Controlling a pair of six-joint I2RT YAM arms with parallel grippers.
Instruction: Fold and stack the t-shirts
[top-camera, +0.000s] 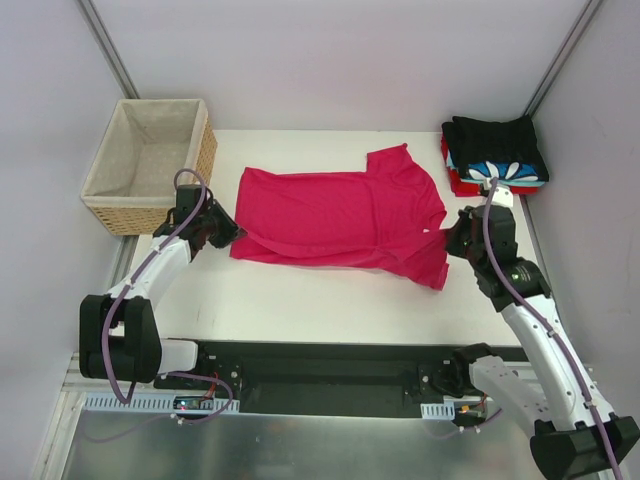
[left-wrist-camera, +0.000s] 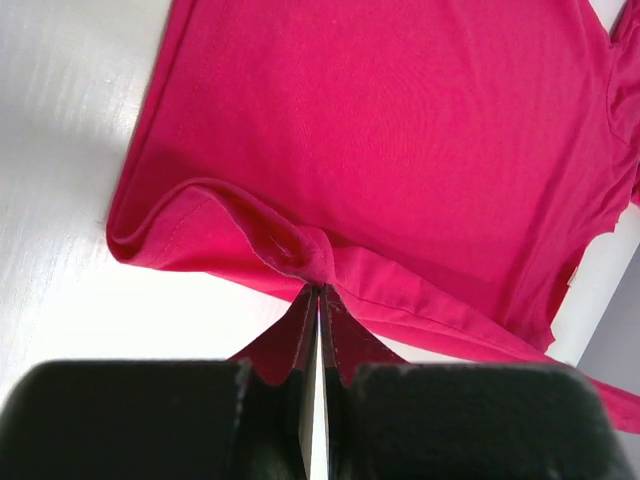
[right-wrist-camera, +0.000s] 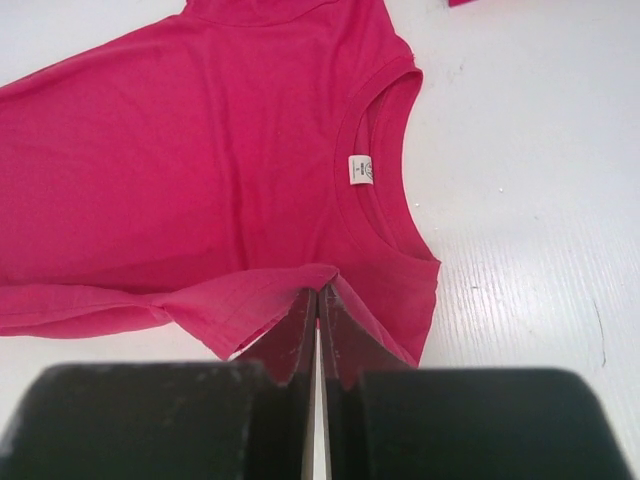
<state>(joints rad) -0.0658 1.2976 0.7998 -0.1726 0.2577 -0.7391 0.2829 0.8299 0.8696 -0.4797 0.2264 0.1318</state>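
Note:
A crimson-pink t-shirt (top-camera: 340, 215) lies spread across the white table (top-camera: 300, 300), hem to the left and neck to the right. My left gripper (top-camera: 232, 235) is shut on its near-left hem, where the cloth bunches into a raised fold (left-wrist-camera: 318, 288). My right gripper (top-camera: 450, 240) is shut on the near shoulder beside the collar, with cloth draped over its tips (right-wrist-camera: 318, 292). The neck label (right-wrist-camera: 360, 170) faces up. A stack of folded t-shirts (top-camera: 495, 155), black on top over blue-white patterned and red, sits at the far right corner.
A woven wicker basket (top-camera: 150, 165) with beige lining stands at the far left, close behind my left arm. Grey walls close in the table on the left, right and back. The folded stack is just beyond my right wrist.

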